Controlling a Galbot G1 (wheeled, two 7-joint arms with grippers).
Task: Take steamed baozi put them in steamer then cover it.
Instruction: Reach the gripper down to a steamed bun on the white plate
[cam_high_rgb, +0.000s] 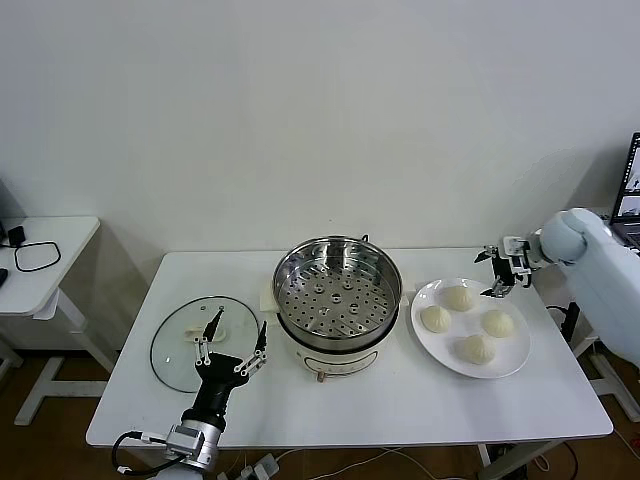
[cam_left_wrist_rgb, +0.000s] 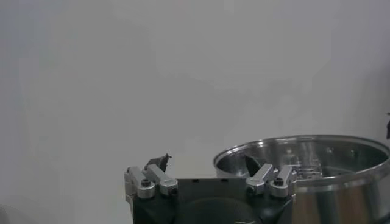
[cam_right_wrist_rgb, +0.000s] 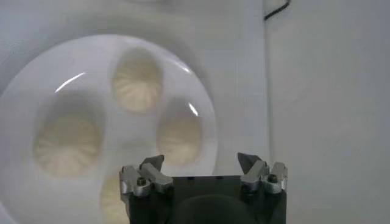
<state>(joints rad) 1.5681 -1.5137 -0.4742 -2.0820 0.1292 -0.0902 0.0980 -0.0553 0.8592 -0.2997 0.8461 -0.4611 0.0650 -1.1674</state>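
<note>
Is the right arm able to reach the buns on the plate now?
Probably yes: the right tool hangs open beside the plate, and nothing covers the four buns.

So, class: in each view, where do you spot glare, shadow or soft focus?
Head view: the steamer gleams and a faint reflection streaks the glass lid. Right wrist view: bright glints on the plate, baozi soft. Left wrist view: the steamer rim looks hazy.

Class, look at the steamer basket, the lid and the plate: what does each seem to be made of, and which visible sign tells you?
Steamer: polished metal, probably stainless steel; mirror-bright wall, perforated floor.
Lid: clear glass, apparently; the table shows through it.
Plate: glossy white, likely glazed ceramic, possibly melamine; sharp light glints.
</note>
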